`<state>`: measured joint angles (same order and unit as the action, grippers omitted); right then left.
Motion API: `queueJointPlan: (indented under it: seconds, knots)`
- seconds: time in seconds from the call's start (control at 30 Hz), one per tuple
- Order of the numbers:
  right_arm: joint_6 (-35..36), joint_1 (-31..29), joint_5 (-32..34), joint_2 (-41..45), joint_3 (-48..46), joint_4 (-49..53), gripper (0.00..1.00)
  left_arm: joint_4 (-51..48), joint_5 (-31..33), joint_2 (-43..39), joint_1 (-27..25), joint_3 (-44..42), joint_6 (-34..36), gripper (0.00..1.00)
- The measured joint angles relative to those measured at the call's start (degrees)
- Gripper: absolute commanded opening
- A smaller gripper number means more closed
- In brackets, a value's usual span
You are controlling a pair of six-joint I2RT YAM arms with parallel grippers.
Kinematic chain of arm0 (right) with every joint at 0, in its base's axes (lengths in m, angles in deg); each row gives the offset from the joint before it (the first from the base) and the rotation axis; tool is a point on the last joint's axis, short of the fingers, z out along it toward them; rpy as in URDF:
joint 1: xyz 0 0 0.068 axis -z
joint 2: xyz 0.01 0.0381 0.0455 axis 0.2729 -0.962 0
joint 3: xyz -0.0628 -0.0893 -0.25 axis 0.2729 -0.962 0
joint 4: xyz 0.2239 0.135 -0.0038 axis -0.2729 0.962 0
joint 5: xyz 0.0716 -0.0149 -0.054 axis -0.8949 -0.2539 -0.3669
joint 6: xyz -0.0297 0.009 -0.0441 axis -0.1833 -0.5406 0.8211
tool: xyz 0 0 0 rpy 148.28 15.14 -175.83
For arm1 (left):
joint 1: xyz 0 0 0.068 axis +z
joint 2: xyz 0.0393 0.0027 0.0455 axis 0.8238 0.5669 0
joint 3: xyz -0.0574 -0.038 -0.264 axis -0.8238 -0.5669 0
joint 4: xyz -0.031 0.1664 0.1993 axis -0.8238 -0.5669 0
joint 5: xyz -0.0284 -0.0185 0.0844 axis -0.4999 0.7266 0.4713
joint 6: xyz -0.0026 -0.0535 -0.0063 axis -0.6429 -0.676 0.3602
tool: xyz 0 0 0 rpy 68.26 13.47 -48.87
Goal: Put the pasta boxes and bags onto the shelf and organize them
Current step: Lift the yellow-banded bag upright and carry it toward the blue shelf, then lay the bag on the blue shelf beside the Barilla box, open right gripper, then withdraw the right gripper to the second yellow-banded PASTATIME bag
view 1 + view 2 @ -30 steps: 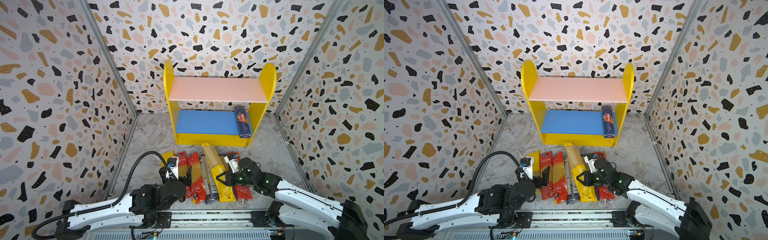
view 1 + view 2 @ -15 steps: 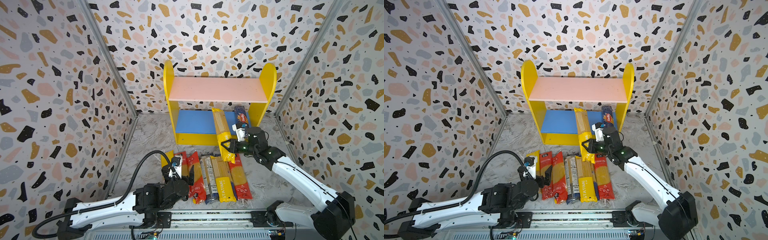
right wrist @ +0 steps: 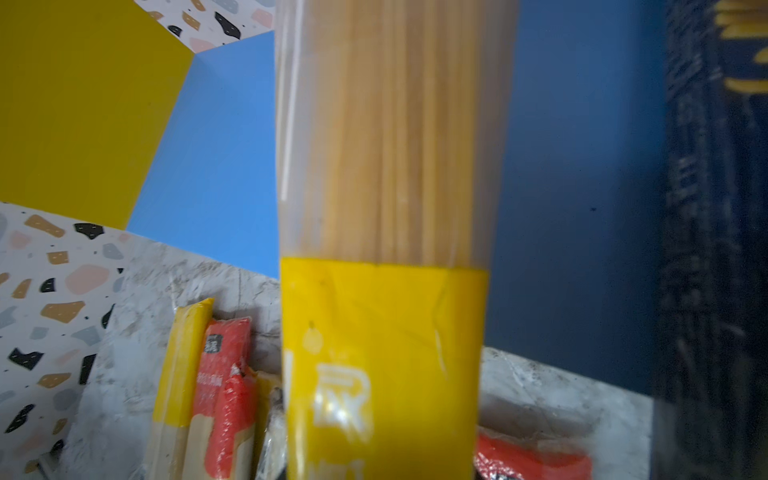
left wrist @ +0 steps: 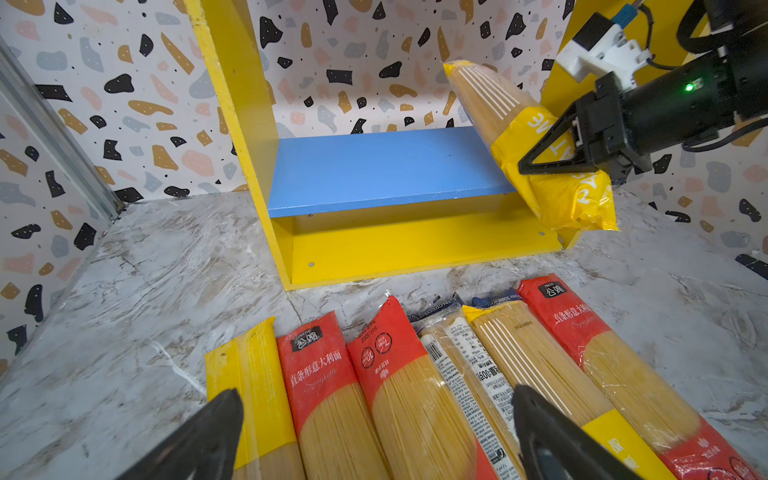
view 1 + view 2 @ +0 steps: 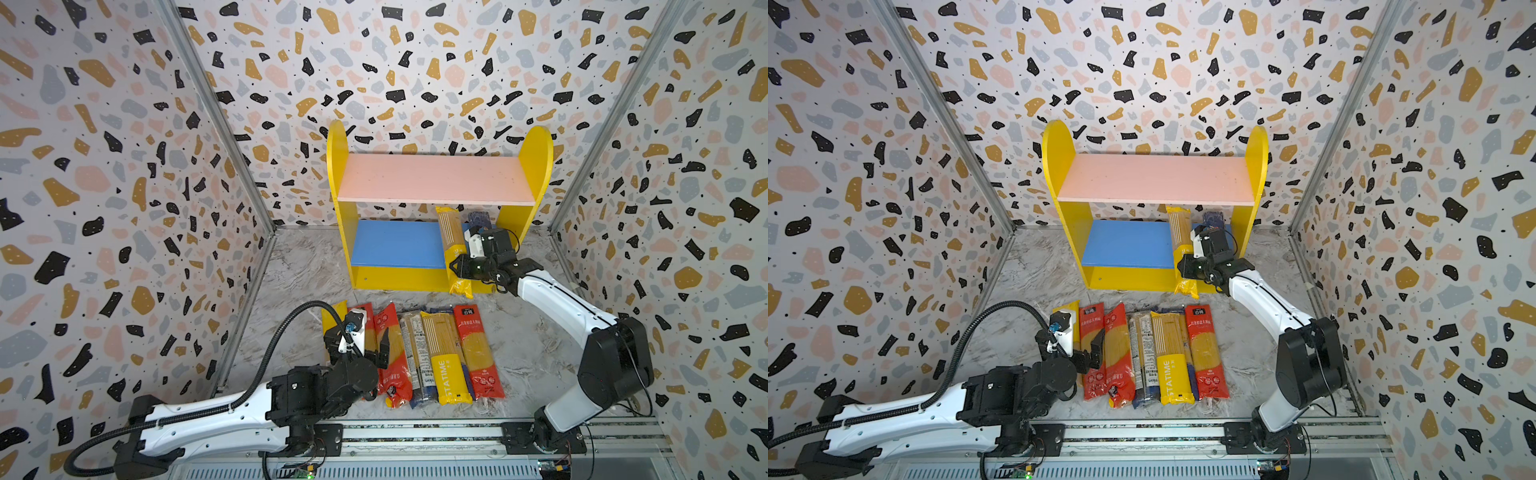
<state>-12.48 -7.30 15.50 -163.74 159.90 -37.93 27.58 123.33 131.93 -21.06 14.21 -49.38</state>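
— What is new with us?

— A moment ago our right pincer was down at the row of packs near the front edge of the bench. Now it has carried one yellow pack up to the shelf.

— Do we still hold it?

— Yes. The pincer is squeezed tight on the pack's yellow end. The far end pokes in over the right end of the blue board, just beside the dark blue pack that lies there. The near end hangs out past the board's front edge, tipped down.

— So it is not put down yet?

— We think not. It looks like one more push in, then we let go.

— How do our arms sit?

— Our right arm is stretched far out to the shelf. Our left arm is low. The left pincer is wide open over the left end of the row, holding nothing.
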Motion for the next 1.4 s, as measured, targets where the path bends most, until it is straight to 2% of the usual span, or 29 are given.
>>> queueJointPlan:
  seconds: [0.27, 0.33, 0.37, 0.43, 0.47, 0.53, 0.8, 1.0, 1.23, 1.4]
  knots:
    - [2.4, 0.0, 6.1, -2.6, 3.1, 1.7, 0.32, 0.8, 0.1, 1.3, 0.0, 0.0, 1.2, 0.99]
    - [2.8, 0.0, 7.5, -2.6, 3.4, 1.9, 0.36, 0.9, 0.1, 1.3, 0.0, 0.0, 1.2, 1.00]
    - [3.0, 0.0, 8.2, -2.6, 3.5, 1.9, 0.42, 0.9, 0.1, 1.3, 0.0, 0.0, 1.2, 1.00]
    - [3.7, 0.0, 9.0, -2.6, 4.4, 1.6, 0.66, 1.0, 0.0, 1.2, 0.0, 0.0, 1.2, 1.00]
    - [3.7, 0.0, 9.3, -2.6, 5.0, 1.2, 0.74, 1.1, 0.0, 1.1, 0.0, 0.0, 1.2, 1.00]
    - [3.8, 0.1, 9.6, -2.2, 5.7, -0.2, 0.79, 1.1, 0.0, 0.9, 0.0, 0.0, 1.1, 1.00]
    - [3.0, -0.2, 9.6, 1.8, 5.3, -1.6, 0.81, 1.0, -0.5, -1.8, 0.0, 0.0, -0.2, 1.00]
    - [1.7, -2.3, 9.5, 8.2, -1.0, -1.7, 0.82, 0.4, -1.0, -2.4, 0.0, 0.0, -1.3, 1.00]
    - [-0.5, -11.2, 11.6, 20.0, -11.1, 0.9, 0.84, 0.5, -1.6, -2.6, 0.0, -0.3, -2.4, 1.00]
    - [-3.5, -19.8, 14.8, 29.0, -17.7, 3.4, 0.84, 0.5, -2.1, -2.3, 0.0, -0.8, -3.6, 1.00]
